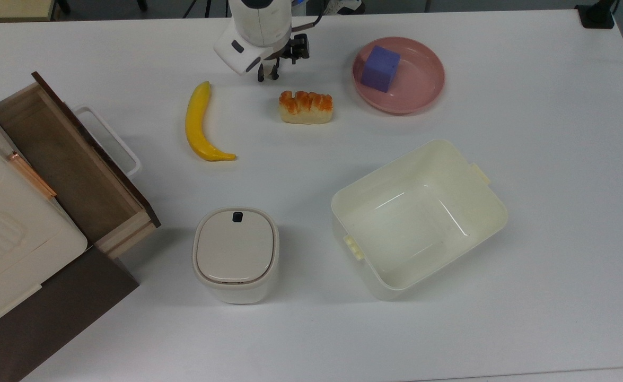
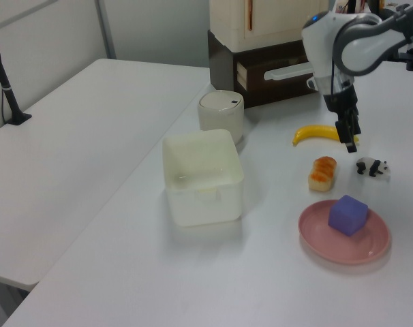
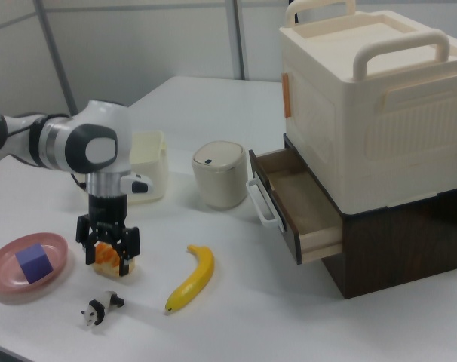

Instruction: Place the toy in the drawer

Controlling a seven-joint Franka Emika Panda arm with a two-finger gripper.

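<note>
I am hovering the gripper (image 3: 108, 260), fingers spread and empty, above the panda toy (image 3: 97, 309) lying at the right view's lower left. I judge descending and clamping comes next, then carrying it to the open drawer (image 3: 300, 202).

From my console, the arm's white wrist (image 1: 255, 29) hangs over the white table's (image 1: 528, 212) far edge, covering most of the panda toy (image 1: 268, 74), whose dark feet peek out just above the frosted bread piece (image 1: 306, 107). I see the banana (image 1: 199, 124) beside them, a purple cube (image 1: 379, 68) on the pink plate (image 1: 422, 90), the cream tub (image 1: 420, 217), a lidded bin (image 1: 236, 253), and the open wooden drawer (image 1: 72, 164) on the top view's left.
</note>
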